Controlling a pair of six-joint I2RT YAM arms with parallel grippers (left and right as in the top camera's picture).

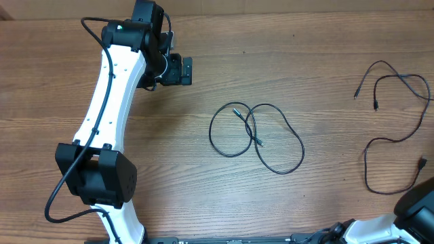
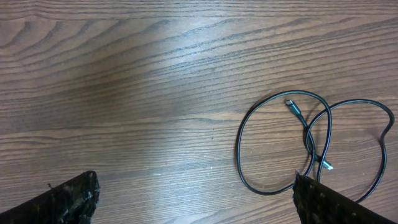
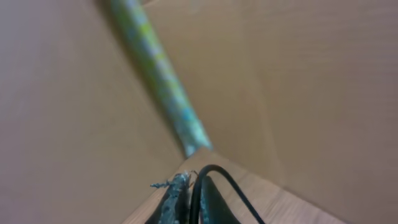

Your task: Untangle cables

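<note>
One looped cable well apart from the wide-spread left hand.

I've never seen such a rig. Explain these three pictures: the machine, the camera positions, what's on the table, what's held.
These are two white robot arms, the left arm and the right arm, each with a two-finger gripper, at a wooden table. Picture three looks down from above. Picture one is from the left wrist: the left gripper is open and empty, facing a thin black cable in crossing loops. Two more thin black cables lie apart, near the right arm. Picture two, blurred, is from the right wrist: the right gripper shows dark fingers beside a black cord; any grip is unclear.
</note>
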